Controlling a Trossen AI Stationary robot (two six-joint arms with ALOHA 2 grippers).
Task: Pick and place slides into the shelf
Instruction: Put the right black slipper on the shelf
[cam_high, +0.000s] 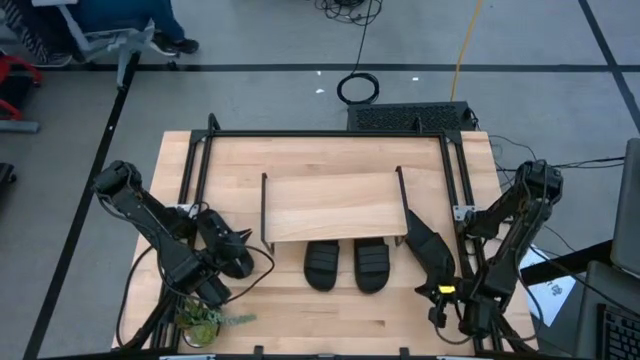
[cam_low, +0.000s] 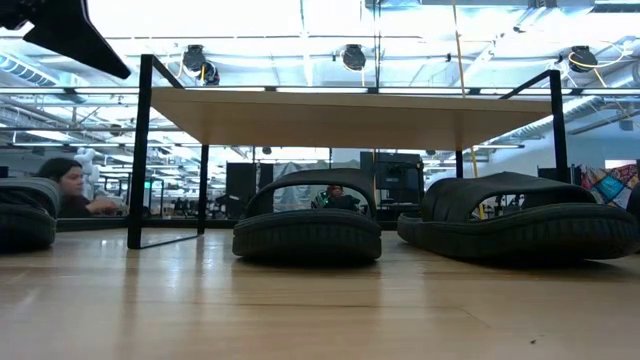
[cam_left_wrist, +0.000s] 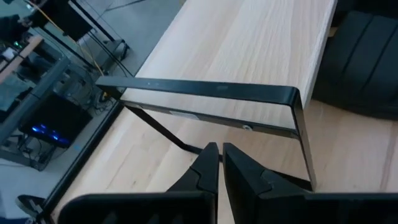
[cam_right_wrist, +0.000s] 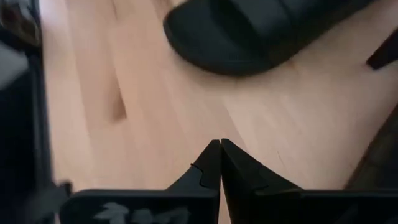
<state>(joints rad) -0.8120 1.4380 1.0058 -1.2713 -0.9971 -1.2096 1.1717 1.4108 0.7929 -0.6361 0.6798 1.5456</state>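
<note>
— Where are the arms?
— The left gripper (cam_high: 240, 262) sits at eight o'clock, fingers pinched closed on nothing. The right gripper (cam_high: 412, 222) sits at four o'clock, closed too.
— And the slides?
— Two slides (cam_high: 346, 265) lie side by side, half under the shelf (cam_high: 333, 204).

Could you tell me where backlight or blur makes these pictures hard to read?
Low view: bright ceiling lights behind the shelf leave the two slides beneath it in dark silhouette. Right wrist view: the slide ahead is soft and out of focus, while the right gripper is sharp. High view and left wrist view: evenly lit, with the left gripper and the shelf's frame crisp.
</note>
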